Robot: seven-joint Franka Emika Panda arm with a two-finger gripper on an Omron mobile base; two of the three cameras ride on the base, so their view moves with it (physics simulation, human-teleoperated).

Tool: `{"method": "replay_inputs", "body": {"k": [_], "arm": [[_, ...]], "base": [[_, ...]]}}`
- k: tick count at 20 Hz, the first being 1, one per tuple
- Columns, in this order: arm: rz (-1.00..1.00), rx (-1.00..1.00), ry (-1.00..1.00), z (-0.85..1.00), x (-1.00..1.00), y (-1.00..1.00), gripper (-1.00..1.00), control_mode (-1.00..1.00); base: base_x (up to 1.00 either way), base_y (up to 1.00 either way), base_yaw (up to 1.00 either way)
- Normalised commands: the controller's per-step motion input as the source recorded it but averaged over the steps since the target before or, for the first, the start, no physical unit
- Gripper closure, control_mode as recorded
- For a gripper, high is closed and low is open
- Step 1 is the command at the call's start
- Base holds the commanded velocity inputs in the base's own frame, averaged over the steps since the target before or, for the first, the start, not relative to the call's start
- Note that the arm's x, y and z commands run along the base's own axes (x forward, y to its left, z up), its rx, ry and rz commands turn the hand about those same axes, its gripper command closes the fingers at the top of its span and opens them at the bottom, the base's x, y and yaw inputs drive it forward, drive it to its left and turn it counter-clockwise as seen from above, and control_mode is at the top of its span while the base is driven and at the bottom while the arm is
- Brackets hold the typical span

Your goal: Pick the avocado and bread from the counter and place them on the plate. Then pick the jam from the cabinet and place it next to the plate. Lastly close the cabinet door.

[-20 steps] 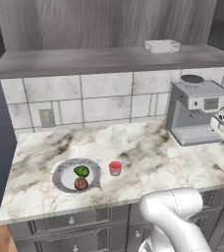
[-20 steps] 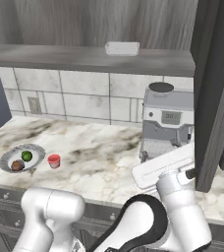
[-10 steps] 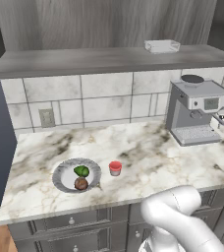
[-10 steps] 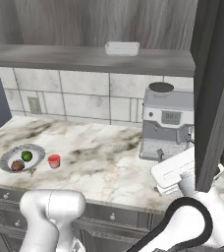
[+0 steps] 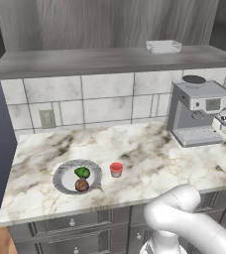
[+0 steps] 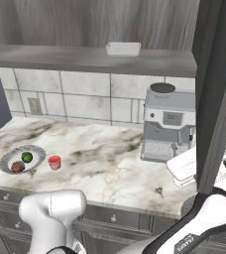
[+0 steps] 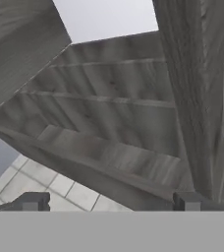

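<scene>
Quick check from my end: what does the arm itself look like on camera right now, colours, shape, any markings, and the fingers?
The arm is made of glossy white, rounded, tube-like links. In the right base view a dark, near-black joint band curves across it, carrying small white lettering too small to read. No loose cables show. In the hand view, the fingers are small, dark grey, blocky tips.

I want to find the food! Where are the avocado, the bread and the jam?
avocado (image 5: 82, 172), left base view, its green top.
bread (image 5: 82, 185), left base view, its brown middle.
jam (image 5: 116, 169), left base view, the jar's red side.
</scene>
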Motion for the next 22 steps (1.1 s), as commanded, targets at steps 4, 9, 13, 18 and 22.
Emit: {"method": "replay_inputs", "body": {"k": [4,9,13,18,22], "arm": [[0.07,0.03,-0.02,0.0,0.28,-0.42,-1.0,-1.0],[0.07,0.0,-0.05,0.0,0.27,-0.4,-1.0,-1.0],[0.07,0.0,-0.07,0.0,0.28,-0.35,-1.0,-1.0],[0.06,0.0,-0.1,0.0,0.23,-0.39,-1.0,-1.0],[0.06,0.0,-0.17,0.0,0.16,-0.38,-1.0,-1.0]], "base": [[0.0,0.0,0.0],[0.0,0.0,0.0],[0.0,0.0,0.0],[0.0,0.0,0.0],[0.0,0.0,0.0]]}}
